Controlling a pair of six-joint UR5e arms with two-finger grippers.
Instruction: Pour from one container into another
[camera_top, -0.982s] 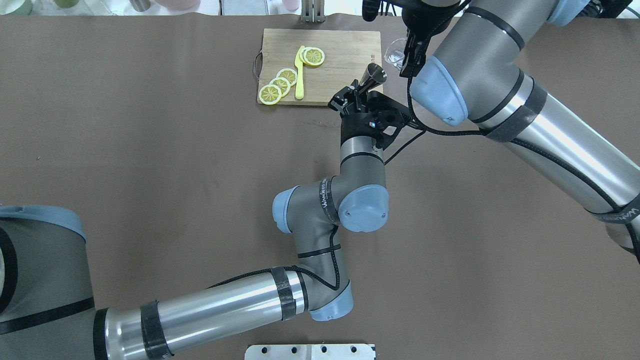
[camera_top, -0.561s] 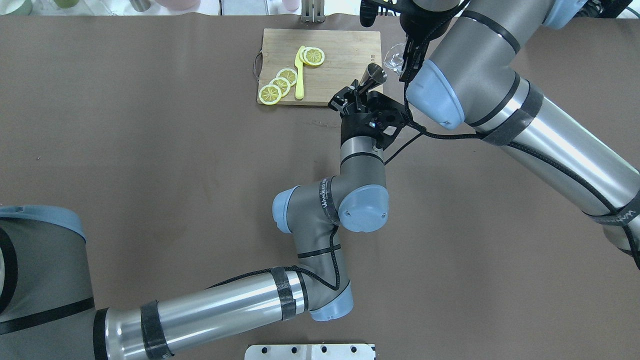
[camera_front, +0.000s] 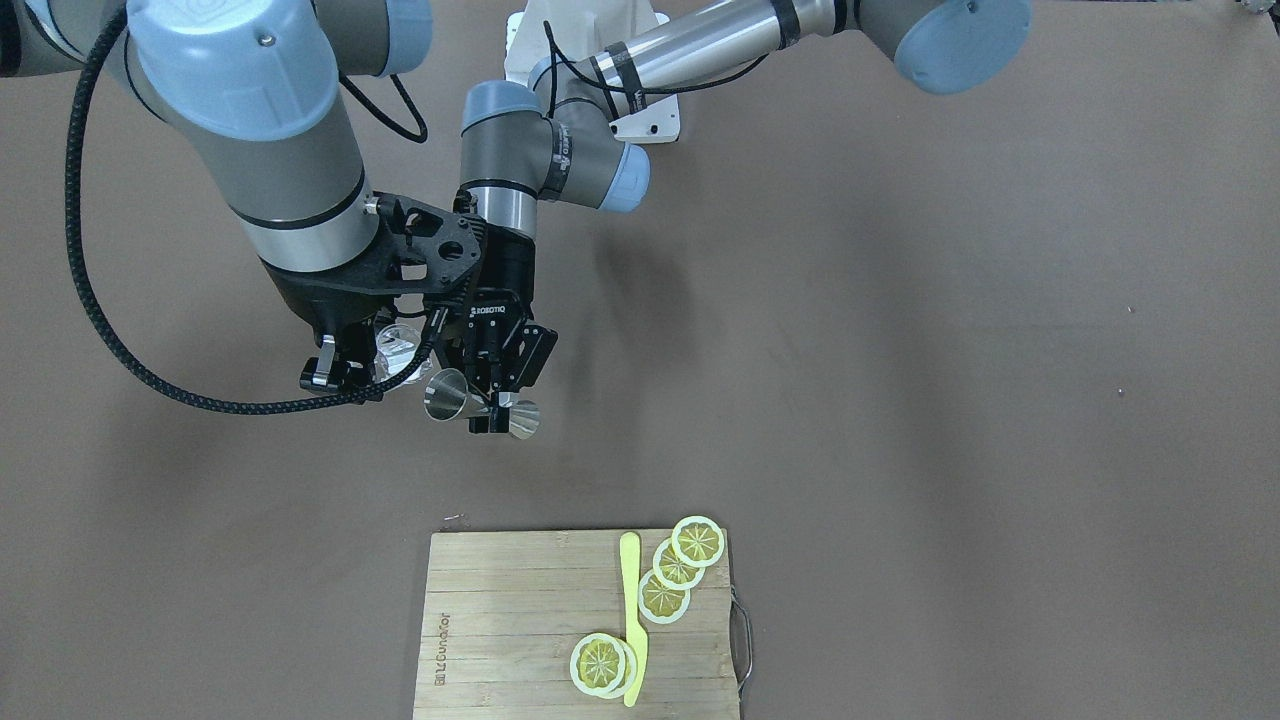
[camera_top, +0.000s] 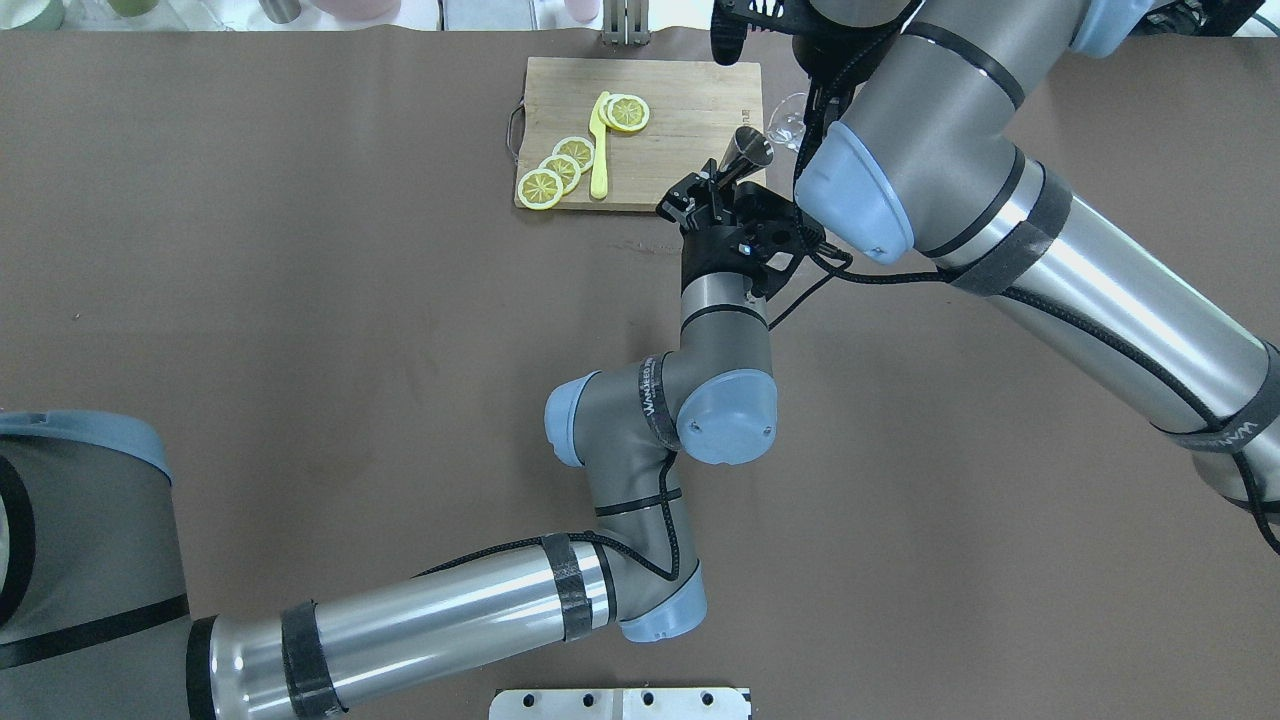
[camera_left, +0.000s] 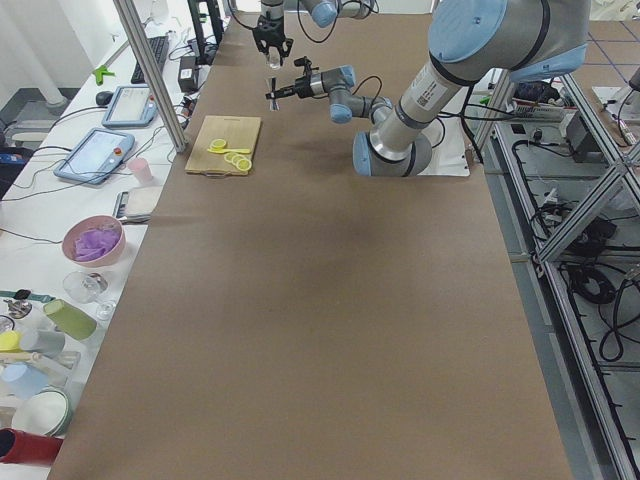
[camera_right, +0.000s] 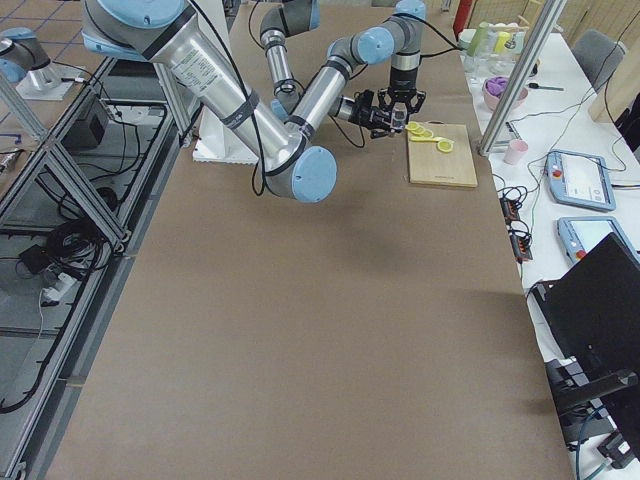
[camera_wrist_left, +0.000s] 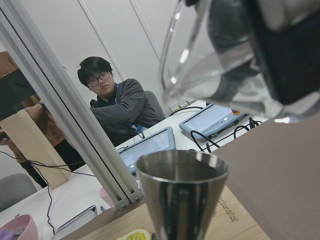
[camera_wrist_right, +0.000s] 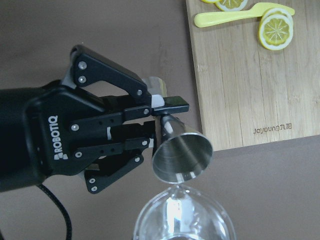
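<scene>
My left gripper is shut on the narrow waist of a steel double-cone jigger, also seen as the jigger. The jigger is tilted, one open cup facing the glass. My right gripper is shut on a clear glass, which hangs right beside that cup. The glass rim lies just above the jigger's mouth. In the left wrist view the tilted glass looms above the jigger. I cannot tell whether liquid is flowing.
A wooden cutting board lies just beyond the grippers, with lemon slices and a yellow knife on it. A person sits behind an aluminium post past the table's far edge. Bowls and cups stand on a side bench.
My right arm has shifted only slightly, keeping the glass close to the jigger's mouth. The left arm and jigger have stayed still.
</scene>
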